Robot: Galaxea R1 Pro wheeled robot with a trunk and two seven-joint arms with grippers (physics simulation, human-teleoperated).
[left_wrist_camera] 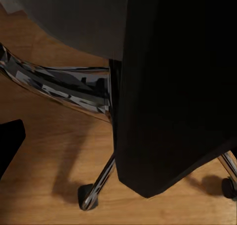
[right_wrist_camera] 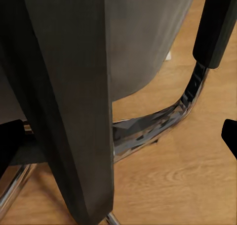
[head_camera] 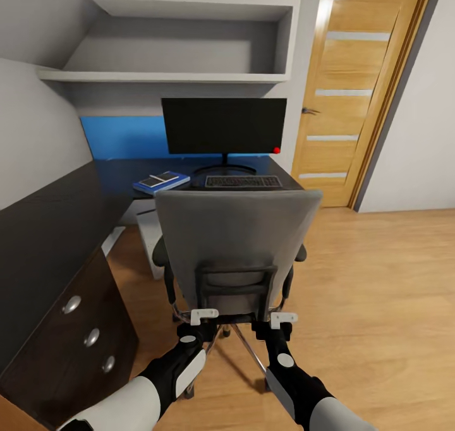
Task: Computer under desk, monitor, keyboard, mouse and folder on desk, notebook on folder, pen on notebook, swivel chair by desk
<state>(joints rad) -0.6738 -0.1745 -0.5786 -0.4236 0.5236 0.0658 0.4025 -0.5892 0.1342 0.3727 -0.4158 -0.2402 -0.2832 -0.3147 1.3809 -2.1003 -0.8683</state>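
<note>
Wooden floor (head_camera: 379,292) fills the lower right of the head view, running back to a wooden door (head_camera: 354,90) at upper right. Nearest, at the bottom centre, the left gripper (head_camera: 203,317) and right gripper (head_camera: 283,319) reach to the lower edge of the swivel chair (head_camera: 237,248) backrest; whether their fingers are spread or clamped cannot be told. Both wrist views sit close against the chair, showing its chrome base (left_wrist_camera: 64,89) and a caster (left_wrist_camera: 86,195) on the floor.

At lower left the desk (head_camera: 50,241) shows drawers with round silver knobs (head_camera: 92,337). Beyond the chair, at centre, the keyboard (head_camera: 243,181) lies just before the monitor (head_camera: 224,126). Left of the keyboard the blue folder (head_camera: 180,181) lies on the desk with the notebook (head_camera: 159,179) on top. Grey shelves (head_camera: 183,39) hang above the monitor.
</note>
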